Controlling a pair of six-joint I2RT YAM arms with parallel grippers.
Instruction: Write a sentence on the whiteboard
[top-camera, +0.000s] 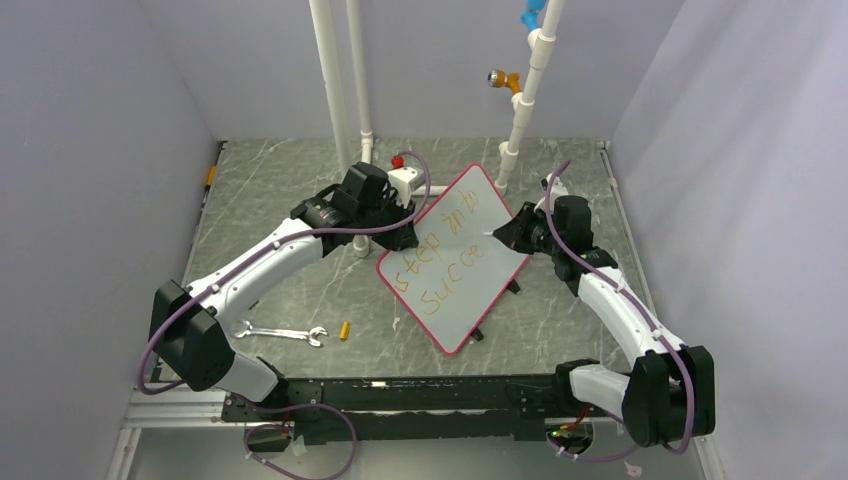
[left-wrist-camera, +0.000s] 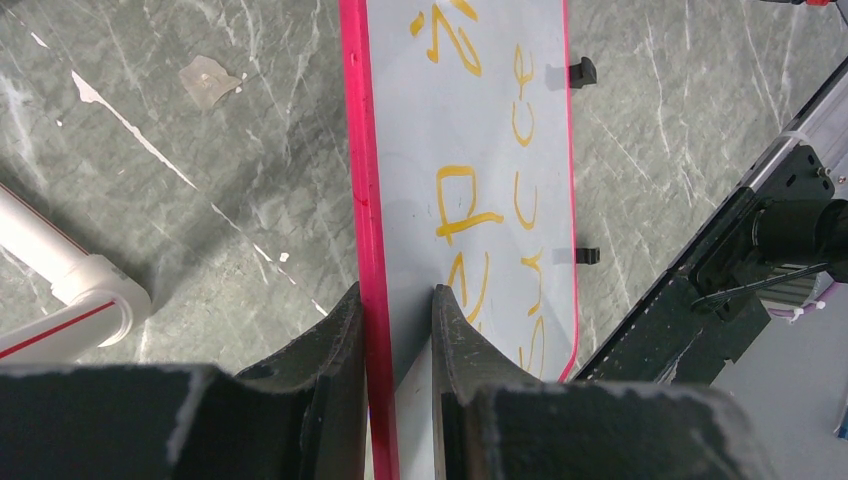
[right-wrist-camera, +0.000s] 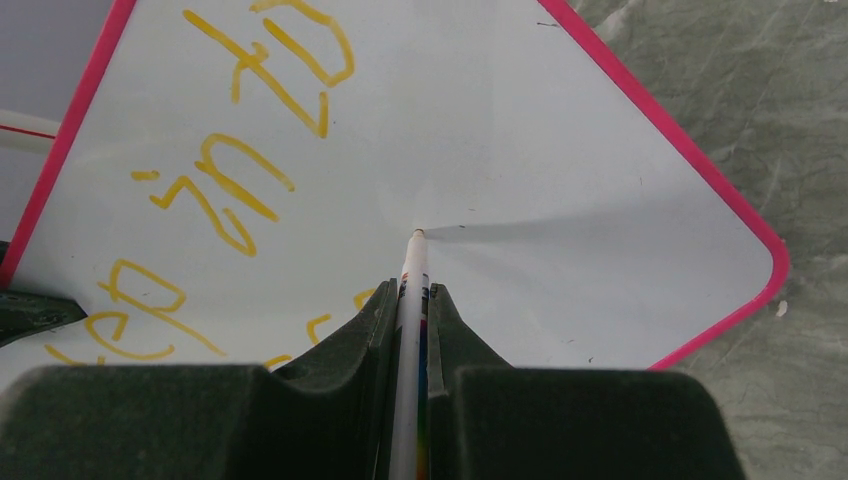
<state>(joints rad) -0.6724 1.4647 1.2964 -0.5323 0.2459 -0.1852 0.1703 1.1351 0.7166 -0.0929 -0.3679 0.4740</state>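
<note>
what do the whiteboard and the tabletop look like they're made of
The whiteboard: probably thin glossy plastic; it reflects light softly and seems to dimple under the pen. Its rim looks like pink plastic. The table: grey-green with white veins, a marble look, possibly printed laminate; cannot tell.

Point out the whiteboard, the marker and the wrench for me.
whiteboard (top-camera: 470, 315), top external view, bare lower corner of its face.
marker (right-wrist-camera: 411, 265), right wrist view, white barrel just behind the tip.
wrench (top-camera: 280, 333), top external view, middle of its shaft.
</note>
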